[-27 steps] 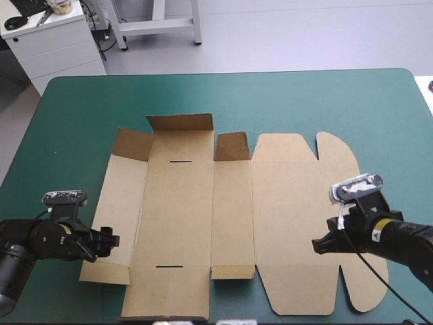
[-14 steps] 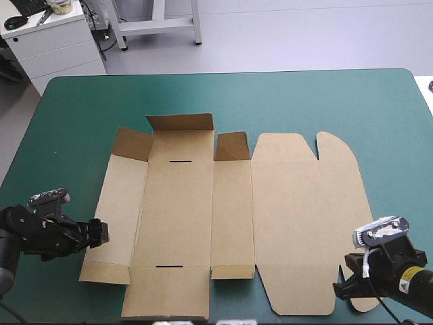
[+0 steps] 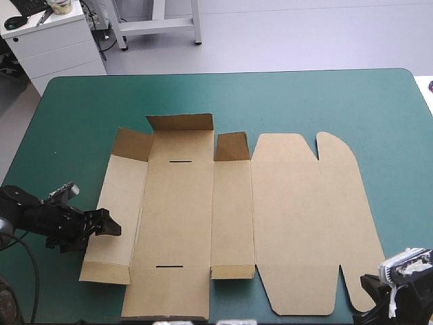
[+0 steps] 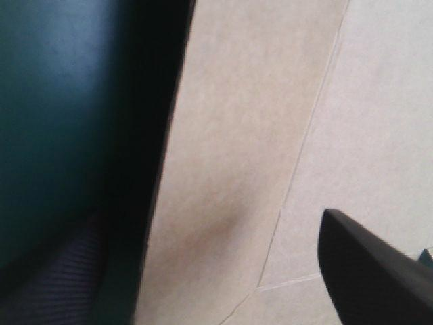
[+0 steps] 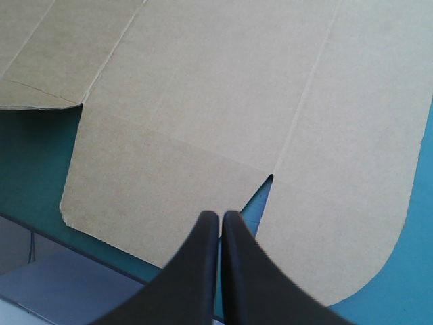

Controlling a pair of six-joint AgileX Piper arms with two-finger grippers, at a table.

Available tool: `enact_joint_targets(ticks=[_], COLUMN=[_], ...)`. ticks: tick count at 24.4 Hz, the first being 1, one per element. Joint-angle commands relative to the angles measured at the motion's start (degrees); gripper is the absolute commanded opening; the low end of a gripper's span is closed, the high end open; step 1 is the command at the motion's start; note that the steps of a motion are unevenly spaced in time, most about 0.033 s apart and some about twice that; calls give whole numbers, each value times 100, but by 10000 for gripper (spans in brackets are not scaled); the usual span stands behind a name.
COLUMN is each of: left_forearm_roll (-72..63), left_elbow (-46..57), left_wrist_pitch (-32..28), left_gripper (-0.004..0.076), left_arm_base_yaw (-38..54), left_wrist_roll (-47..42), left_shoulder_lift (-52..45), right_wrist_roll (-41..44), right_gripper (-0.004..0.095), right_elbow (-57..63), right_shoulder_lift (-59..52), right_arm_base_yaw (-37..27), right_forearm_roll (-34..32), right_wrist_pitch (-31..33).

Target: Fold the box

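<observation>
Well, begin at the near edge of the desk (image 3: 304, 95), at your right corner. The right claw (image 5: 221, 215) hangs there with its two black fingers pressed together into one point and nothing between them. It looks along the lid part of the box (image 3: 203, 217). The small notch (image 5: 269, 179) beside the rounded tab (image 5: 352, 223) lies just ahead of it, apart from the tips. I judge that it is placed out of the way, because a shut claw here cannot lift the board.

A little farther, at the left side, the left claw (image 3: 108, 225) is low at the outer edge of the left side panel (image 3: 118, 203). Its wrist view shows one finger (image 4: 369, 271) over the brown board, and a dark shape beyond the panel's free edge that I take for the second one. So it stands wide and holds nothing. This place makes sense to me: from here you can take the edge and raise this wall. That seems an early step, as almost all the sheet is flat.

The box lies spread in the middle of the teal-green cover, with the lid to the right. At its far edge three short flaps (image 3: 180, 122) stand up a little.
</observation>
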Motion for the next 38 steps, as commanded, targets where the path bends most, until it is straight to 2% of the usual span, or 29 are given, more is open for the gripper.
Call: enact_joint_targets(ticks=[1, 4, 10, 13, 15, 16, 17, 18, 19, 26, 32, 38], left_forearm_roll=[-619, -913, -883, -846, -834, -822, -813, -813, -813, -837, 198, 1855], left_elbow=[-174, -174, -174, -174, -174, -174, -174, -174, -174, -265, -1420, -2735], left_wrist_pitch=[449, 732, 759, 759, 759, 759, 759, 748, 739, 699, 690, 644], left_gripper=[598, 598, 594, 538, 453, 304, 231, 62, -10, -10, -10, -10], left_arm_base_yaw=[-38, -243, -745, -922, -936, -936, -936, -936, -936, -951, -1079, -1988], left_wrist_roll=[273, 555, 598, 587, 587, 587, 587, 587, 587, 587, 346, 236], left_shoulder_lift=[-10, 3, 3, 3, 3, 3, 3, 3, 3, 3, 12, 91], right_wrist_roll=[-5, -5, -5, -5, -5, 13, 13, 13, 23, 73, 118, 140], right_gripper=[-1, -1, -1, -1, -1, -1, -1, -1, -1, -1, -1, -1], right_elbow=[-138, -138, -136, -136, -136, -136, -136, -136, -136, -136, -136, -136], right_shoulder_lift=[-118, -185, -190, -190, -190, -190, -190, -190, -190, -190, -190, -190], right_arm_base_yaw=[-39, -39, -39, -39, -39, -39, -39, -39, -39, -39, -39, -39], right_forearm_roll=[-30, -30, -30, -30, -30, -30, -30, -30, -30, -30, -30, -17], right_wrist_pitch=[-100, -57, -58, -58, -58, -58, -58, -44, -44, 32, 32, 32])
